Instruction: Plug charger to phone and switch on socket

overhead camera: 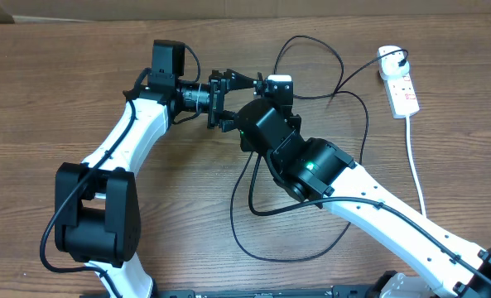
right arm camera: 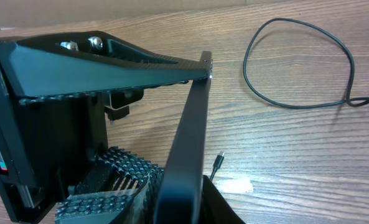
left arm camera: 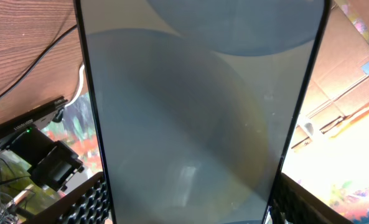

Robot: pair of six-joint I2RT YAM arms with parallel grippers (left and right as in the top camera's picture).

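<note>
The phone (left arm camera: 190, 112) fills the left wrist view, its grey-blue screen facing the camera. My left gripper (left arm camera: 190, 208) is shut on its two long edges, with the ribbed pads (left arm camera: 91, 199) at the bottom corners. In the right wrist view the phone (right arm camera: 190, 137) stands edge-on, and my right gripper (right arm camera: 184, 202) is closing on its thin faces. Overhead, both grippers meet at mid-table, left (overhead camera: 221, 101) and right (overhead camera: 249, 101). The charger's connector tip (right arm camera: 218, 163) lies loose on the wood. Its black cable (overhead camera: 307, 37) loops to the white adapter (overhead camera: 390, 58) plugged into the socket (overhead camera: 404, 93).
The socket's thick white cord (overhead camera: 415, 165) runs down the right side. Black cable loops (overhead camera: 233, 217) lie on the wood under and in front of the right arm, with another loop (right arm camera: 296, 62) beyond the phone. Cardboard (overhead camera: 245, 8) borders the table's far edge.
</note>
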